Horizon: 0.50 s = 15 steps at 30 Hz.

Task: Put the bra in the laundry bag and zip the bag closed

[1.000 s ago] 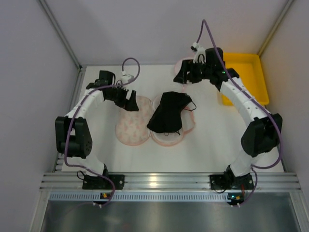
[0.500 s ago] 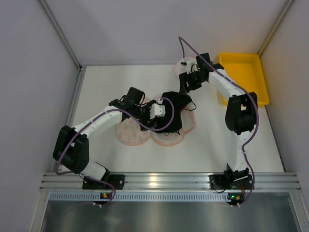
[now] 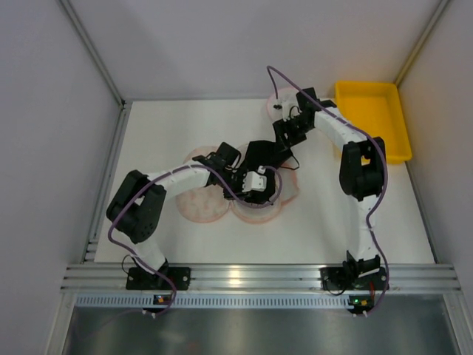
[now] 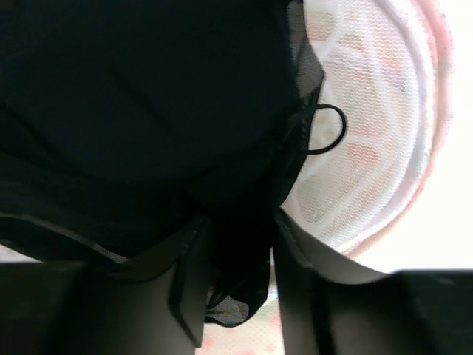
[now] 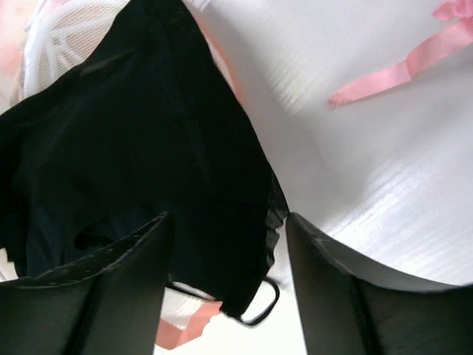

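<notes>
The black bra (image 3: 266, 155) lies across the right half of the laundry bag (image 3: 198, 205), a cream mesh pouch with pink speckles lying open as two round halves. My left gripper (image 3: 262, 186) is down on the bra's near side. In the left wrist view a bunch of the bra (image 4: 148, 96) sits between the partly closed fingers of the gripper (image 4: 240, 222), over the bag's mesh (image 4: 377, 133). My right gripper (image 3: 281, 144) is at the far edge. It stands open (image 5: 229, 218), with the bra's lace edge (image 5: 133, 148) and a strap loop between its fingers.
A yellow tray (image 3: 373, 118) stands at the back right. A small round mesh disc with a pink rim (image 3: 273, 99) lies behind the right arm, and its pink ribbon (image 5: 414, 63) trails on the white table. Walls close in on both sides.
My left arm has swung right from over the bag's left half onto the bra, its jaws narrowing. My right arm has come down and left to the bra's far edge.
</notes>
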{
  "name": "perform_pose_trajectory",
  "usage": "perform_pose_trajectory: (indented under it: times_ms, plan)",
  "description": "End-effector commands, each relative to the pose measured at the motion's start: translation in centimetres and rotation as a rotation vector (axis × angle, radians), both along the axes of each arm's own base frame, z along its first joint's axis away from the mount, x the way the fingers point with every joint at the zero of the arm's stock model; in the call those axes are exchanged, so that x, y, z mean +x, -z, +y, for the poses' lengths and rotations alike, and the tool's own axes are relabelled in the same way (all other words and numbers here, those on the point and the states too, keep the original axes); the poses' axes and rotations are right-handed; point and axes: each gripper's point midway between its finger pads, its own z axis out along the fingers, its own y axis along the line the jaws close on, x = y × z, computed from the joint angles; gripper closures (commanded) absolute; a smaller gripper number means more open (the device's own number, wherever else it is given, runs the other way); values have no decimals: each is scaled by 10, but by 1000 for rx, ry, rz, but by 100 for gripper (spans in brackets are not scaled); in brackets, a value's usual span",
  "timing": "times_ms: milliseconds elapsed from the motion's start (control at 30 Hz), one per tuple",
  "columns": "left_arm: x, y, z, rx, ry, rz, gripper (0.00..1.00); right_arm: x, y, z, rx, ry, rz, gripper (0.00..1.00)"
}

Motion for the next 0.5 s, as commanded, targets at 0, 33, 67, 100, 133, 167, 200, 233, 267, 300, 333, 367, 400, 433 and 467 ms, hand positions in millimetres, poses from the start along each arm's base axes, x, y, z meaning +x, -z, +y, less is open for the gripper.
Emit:
perform_pose_trajectory:
  times_ms: [0, 33, 67, 100, 133, 167, 200, 233, 267, 300, 333, 367, 400, 433, 467]
  plan:
    - [23, -26, -16, -63, 13, -101, 60, 6, -5, 7, 29, -43, -5, 40]
    - [23, -27, -16, -63, 16, -104, 65, 6, -6, 10, 36, -47, -2, 49]
    - [23, -29, -16, -66, 13, -106, 69, 7, -6, 12, 47, -49, 2, 54]
    - [22, -32, -16, -70, 8, -109, 74, 6, -7, 13, 52, -51, 4, 60]
    - [22, -34, -16, -75, 0, -105, 86, 8, -9, 14, 59, -49, 1, 72]
    - [22, -38, -16, -82, -7, -109, 91, 9, -12, 16, 67, -52, -7, 78]
    - [22, -45, -16, -91, -13, -117, 95, 11, -15, 16, 71, -50, -17, 85]
    - [21, -49, -16, -97, -24, -114, 99, 12, -22, 17, 78, -49, -32, 93]
    - [21, -52, -15, -102, -33, -114, 100, 13, -27, 17, 84, -47, -43, 98]
    - [20, -60, -14, -112, -40, -125, 100, 16, -33, 18, 94, -46, -62, 100]
    - [20, -64, -14, -117, -54, -125, 100, 16, -43, 21, 108, -51, -84, 100]
    - [19, -74, -14, -132, -59, -137, 100, 15, -49, 25, 127, -55, -89, 100]
    - [18, -77, -14, -135, -68, -134, 100, 18, -55, 27, 143, -58, -109, 100]
    - [17, -81, -13, -142, -80, -124, 100, 19, -64, 28, 156, -57, -128, 100]
    - [15, -90, -13, -155, -85, -129, 100, 17, -69, 33, 173, -68, -134, 100]
